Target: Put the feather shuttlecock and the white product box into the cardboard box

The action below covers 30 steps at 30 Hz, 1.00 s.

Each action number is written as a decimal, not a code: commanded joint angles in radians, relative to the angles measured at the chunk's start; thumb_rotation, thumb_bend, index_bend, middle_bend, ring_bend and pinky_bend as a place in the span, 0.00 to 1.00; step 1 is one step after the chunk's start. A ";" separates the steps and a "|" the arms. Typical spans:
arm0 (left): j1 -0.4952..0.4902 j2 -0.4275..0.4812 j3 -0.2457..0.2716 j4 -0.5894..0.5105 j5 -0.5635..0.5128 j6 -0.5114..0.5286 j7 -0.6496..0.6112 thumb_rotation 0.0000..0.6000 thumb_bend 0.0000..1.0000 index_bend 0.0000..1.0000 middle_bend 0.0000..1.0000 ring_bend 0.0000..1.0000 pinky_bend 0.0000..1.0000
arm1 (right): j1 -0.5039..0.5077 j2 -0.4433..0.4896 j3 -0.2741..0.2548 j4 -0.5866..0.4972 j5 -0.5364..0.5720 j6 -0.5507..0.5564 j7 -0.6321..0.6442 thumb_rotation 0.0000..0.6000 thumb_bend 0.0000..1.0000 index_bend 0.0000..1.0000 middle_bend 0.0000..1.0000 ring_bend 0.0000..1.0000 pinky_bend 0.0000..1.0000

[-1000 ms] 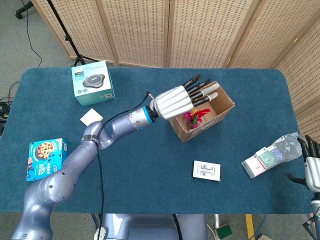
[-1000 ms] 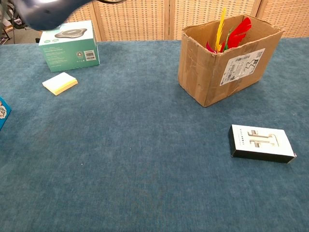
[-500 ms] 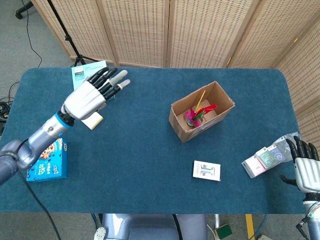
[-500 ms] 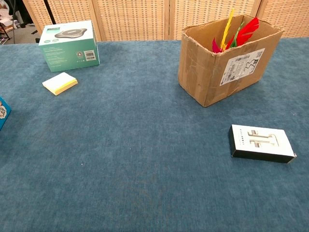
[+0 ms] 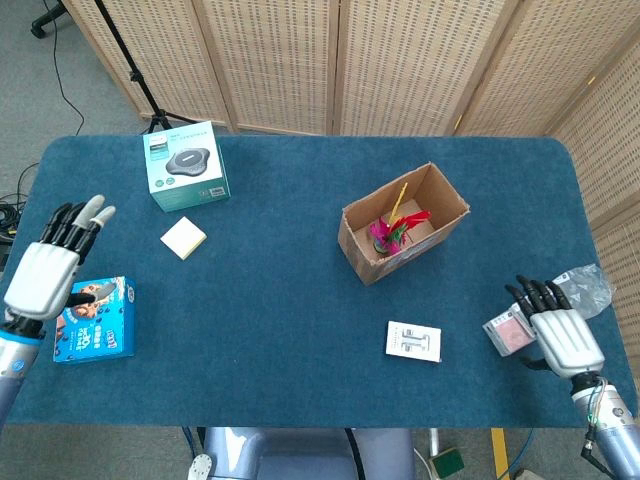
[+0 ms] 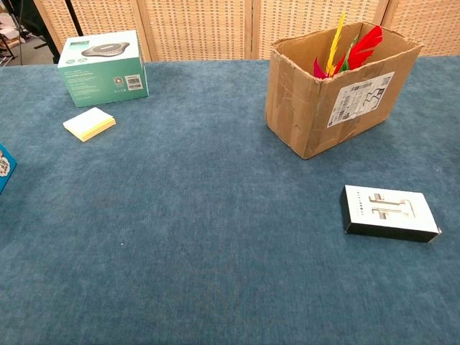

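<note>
The feather shuttlecock (image 5: 388, 229) stands inside the open cardboard box (image 5: 449, 222), its red, yellow and pink feathers (image 6: 346, 47) poking above the rim of the cardboard box (image 6: 316, 108). The white product box (image 5: 413, 341) lies flat on the blue table, in front of the carton; the chest view shows this white product box (image 6: 389, 213) at the right. My left hand (image 5: 48, 270) hovers at the far left edge, fingers spread, holding nothing. My right hand (image 5: 560, 333) is at the right edge, fingers apart and empty, well right of the product box. Neither hand shows in the chest view.
A teal box (image 5: 184, 165) and a yellow notepad (image 5: 183, 238) lie at the back left. A blue cookie box (image 5: 94, 319) sits under my left hand. A pink packet (image 5: 505, 331) and a plastic bag (image 5: 582, 285) lie beside my right hand.
My left arm swung from above the carton back to the table's far left edge. My right hand moved in from the right edge toward the pink packet. The shuttlecock stays in the carton.
</note>
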 commanded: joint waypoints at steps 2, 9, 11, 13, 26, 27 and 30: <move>0.082 0.004 -0.012 -0.049 -0.056 0.027 -0.011 1.00 0.00 0.00 0.00 0.00 0.00 | 0.101 0.008 -0.014 -0.061 -0.024 -0.141 -0.030 1.00 0.00 0.00 0.00 0.00 0.00; 0.115 0.026 -0.043 -0.073 -0.070 0.004 -0.011 1.00 0.00 0.00 0.00 0.00 0.00 | 0.166 -0.071 -0.014 -0.065 0.024 -0.229 -0.134 1.00 0.00 0.00 0.00 0.00 0.00; 0.125 0.030 -0.054 -0.071 -0.066 0.006 -0.015 1.00 0.00 0.00 0.00 0.00 0.00 | 0.177 -0.103 -0.016 -0.059 0.045 -0.242 -0.160 1.00 0.00 0.00 0.00 0.00 0.00; 0.135 0.034 -0.061 -0.073 -0.060 0.004 -0.023 1.00 0.00 0.00 0.00 0.00 0.00 | 0.185 -0.133 -0.019 -0.049 0.065 -0.252 -0.183 1.00 0.00 0.00 0.00 0.00 0.00; 0.166 0.031 -0.118 -0.055 -0.027 -0.029 -0.039 1.00 0.00 0.00 0.00 0.00 0.00 | 0.224 -0.342 -0.015 0.092 0.101 -0.234 -0.180 1.00 0.00 0.09 0.13 0.07 0.03; 0.168 0.031 -0.122 -0.053 -0.026 -0.032 -0.040 1.00 0.00 0.00 0.00 0.00 0.00 | 0.223 -0.355 -0.016 0.108 0.094 -0.224 -0.178 1.00 0.00 0.12 0.18 0.11 0.05; 0.172 0.031 -0.133 -0.050 -0.025 -0.045 -0.046 1.00 0.00 0.00 0.00 0.00 0.00 | 0.223 -0.386 -0.022 0.149 0.079 -0.208 -0.161 1.00 0.00 0.22 0.33 0.27 0.16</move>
